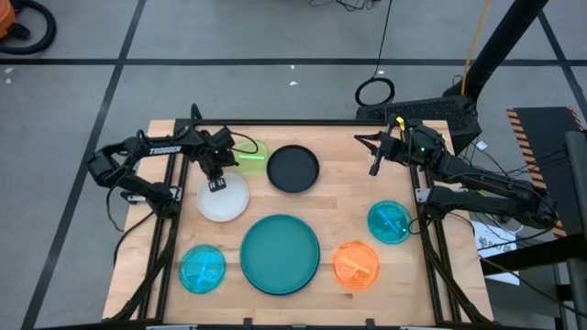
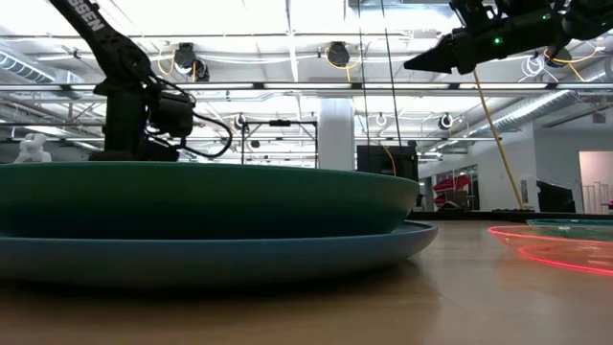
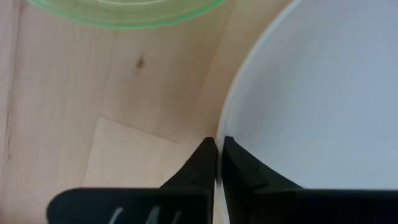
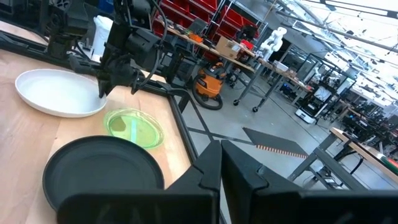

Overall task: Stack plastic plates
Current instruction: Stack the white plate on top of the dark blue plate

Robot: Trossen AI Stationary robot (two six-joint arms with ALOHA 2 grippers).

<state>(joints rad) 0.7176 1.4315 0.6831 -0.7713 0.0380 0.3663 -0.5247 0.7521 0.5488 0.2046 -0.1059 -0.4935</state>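
My left gripper [image 1: 216,183] points down at the far rim of the white plate [image 1: 223,199] and is shut on it. This plate lies on the table at the left. Just beyond it lies a small green plate [image 1: 252,158], with a black plate [image 1: 293,169] to its right. A large teal plate [image 1: 280,253] sits inside a blue plate [image 2: 192,254] at the near middle. Small cyan [image 1: 202,269], orange [image 1: 356,264] and teal [image 1: 389,222] plates lie around them. My right gripper [image 1: 374,170] hangs shut and level above the far right, holding nothing. My left gripper pinches the white plate's rim [image 3: 220,122] on its far side between the two fingers, one finger [image 3: 245,163] over the plate's inside and the other [image 3: 198,163] outside it. The fingers come from above, pointing down. The plate lies flat on the table.
Bare wood shows between the plates, most of it at the middle right [image 1: 358,192]. The table's black frame rail [image 1: 275,123] runs along the far edge. Beyond it the wrist view shows shelves and carts in the room.
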